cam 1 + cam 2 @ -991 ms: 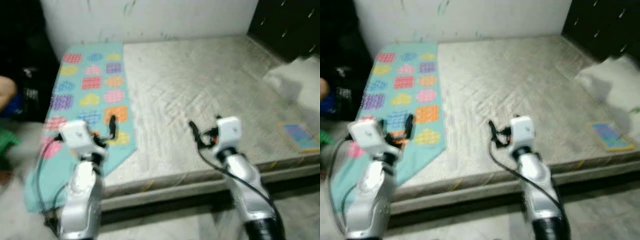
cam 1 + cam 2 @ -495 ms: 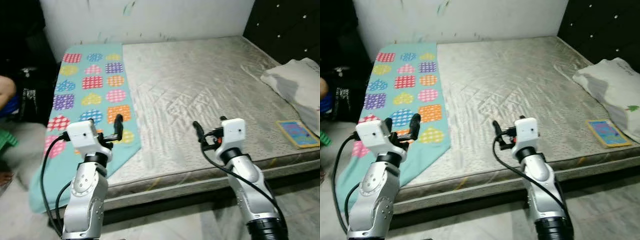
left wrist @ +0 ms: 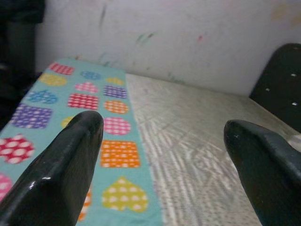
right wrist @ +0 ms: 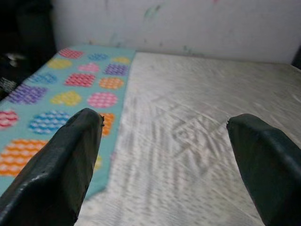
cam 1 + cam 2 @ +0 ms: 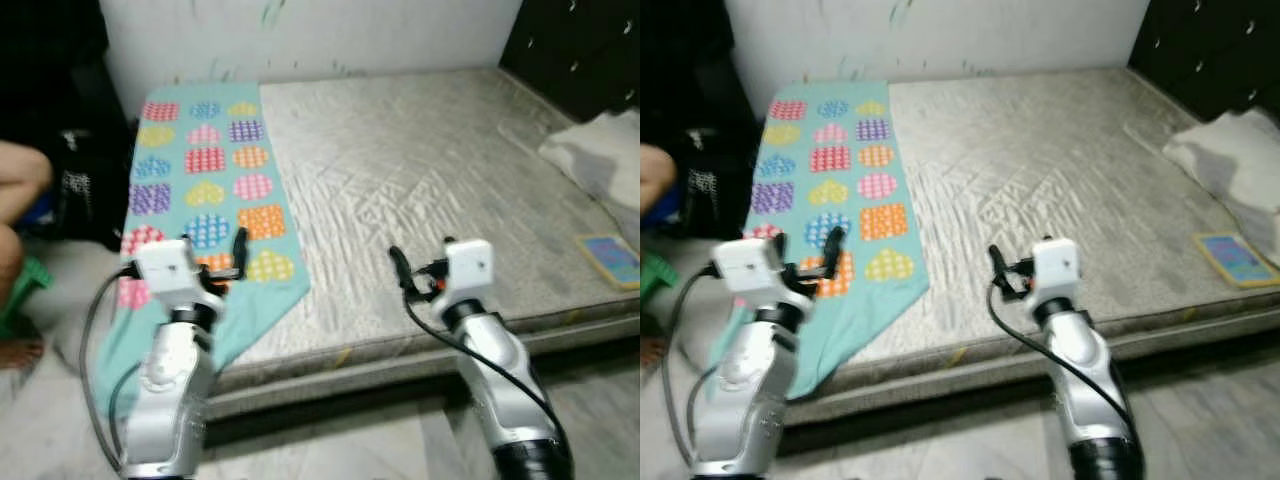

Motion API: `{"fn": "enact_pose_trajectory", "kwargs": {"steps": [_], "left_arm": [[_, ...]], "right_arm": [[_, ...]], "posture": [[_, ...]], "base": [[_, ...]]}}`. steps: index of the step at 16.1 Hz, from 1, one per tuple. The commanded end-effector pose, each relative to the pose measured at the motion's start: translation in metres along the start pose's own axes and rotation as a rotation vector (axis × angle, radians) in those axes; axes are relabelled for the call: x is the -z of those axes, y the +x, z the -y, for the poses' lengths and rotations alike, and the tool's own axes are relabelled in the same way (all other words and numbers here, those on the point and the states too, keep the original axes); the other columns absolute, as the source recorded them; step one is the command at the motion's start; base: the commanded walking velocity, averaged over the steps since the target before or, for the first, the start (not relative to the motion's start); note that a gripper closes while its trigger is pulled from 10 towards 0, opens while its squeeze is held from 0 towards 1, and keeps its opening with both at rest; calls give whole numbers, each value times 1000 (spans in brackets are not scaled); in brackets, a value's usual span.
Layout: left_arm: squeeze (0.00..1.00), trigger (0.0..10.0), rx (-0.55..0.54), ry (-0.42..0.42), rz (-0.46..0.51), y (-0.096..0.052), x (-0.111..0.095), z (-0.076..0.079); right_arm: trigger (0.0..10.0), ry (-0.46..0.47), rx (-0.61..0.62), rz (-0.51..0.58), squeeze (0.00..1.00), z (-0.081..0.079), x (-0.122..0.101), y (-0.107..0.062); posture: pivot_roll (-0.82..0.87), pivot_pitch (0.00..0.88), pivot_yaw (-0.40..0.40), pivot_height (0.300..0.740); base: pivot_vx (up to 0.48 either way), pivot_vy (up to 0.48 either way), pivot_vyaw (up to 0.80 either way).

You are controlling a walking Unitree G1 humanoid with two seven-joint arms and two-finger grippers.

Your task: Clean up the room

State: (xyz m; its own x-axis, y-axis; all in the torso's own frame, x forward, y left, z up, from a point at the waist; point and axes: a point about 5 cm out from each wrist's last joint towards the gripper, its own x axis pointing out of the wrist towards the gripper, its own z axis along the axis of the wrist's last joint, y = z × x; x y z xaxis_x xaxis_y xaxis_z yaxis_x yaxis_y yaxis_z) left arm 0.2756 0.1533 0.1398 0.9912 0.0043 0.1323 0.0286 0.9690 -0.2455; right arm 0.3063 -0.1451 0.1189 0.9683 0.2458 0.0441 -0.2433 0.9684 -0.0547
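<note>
A bare grey mattress lies in front of me. A teal blanket printed with coloured hearts and squares covers its left strip and hangs over the near corner. My left gripper is open, held above the blanket's near end. My right gripper is open over the mattress's front edge, with nothing between its fingers. In the left wrist view the black fingers frame the blanket and the mattress. The right wrist view looks along the bed with the blanket off to one side.
A white pillow lies at the right by the dark padded headboard. A small colourful book sits near the mattress's right front edge. A person's limb and something green are at the far left. Pale floor runs below the bed.
The whole picture has shifted to the right, so the camera turned left. More of the person shows at the left edge. Both arms keep the same raised pose, with both grippers open.
</note>
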Motion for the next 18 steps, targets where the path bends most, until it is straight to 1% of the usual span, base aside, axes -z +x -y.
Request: {"fn": "enact_pose_trajectory", "kwargs": {"steps": [1,7,11,13,18], "left_arm": [[0,10000,20,-6,21,0,-4,4],[0,10000,35,-10,26,-2,-4,5],[0,10000,26,-7,19,-1,-3,5],[0,10000,-9,2,3,0,0,2],[0,10000,-27,5,-5,1,0,1]], "right_arm": [[10000,-12,1,9,0,2,-2,1],[10000,-17,2,6,0,2,-2,1],[10000,-20,6,8,0,3,-2,2],[10000,-23,6,9,0,3,-2,2],[10000,-30,12,3,0,6,-1,2]], "posture": [[-161,55,10,740],[-160,53,9,740],[-161,59,10,740],[-162,58,9,740],[-161,59,10,740]], "base": [[0,0,0],[396,0,0],[384,0,0],[0,0,0],[0,0,0]]}}
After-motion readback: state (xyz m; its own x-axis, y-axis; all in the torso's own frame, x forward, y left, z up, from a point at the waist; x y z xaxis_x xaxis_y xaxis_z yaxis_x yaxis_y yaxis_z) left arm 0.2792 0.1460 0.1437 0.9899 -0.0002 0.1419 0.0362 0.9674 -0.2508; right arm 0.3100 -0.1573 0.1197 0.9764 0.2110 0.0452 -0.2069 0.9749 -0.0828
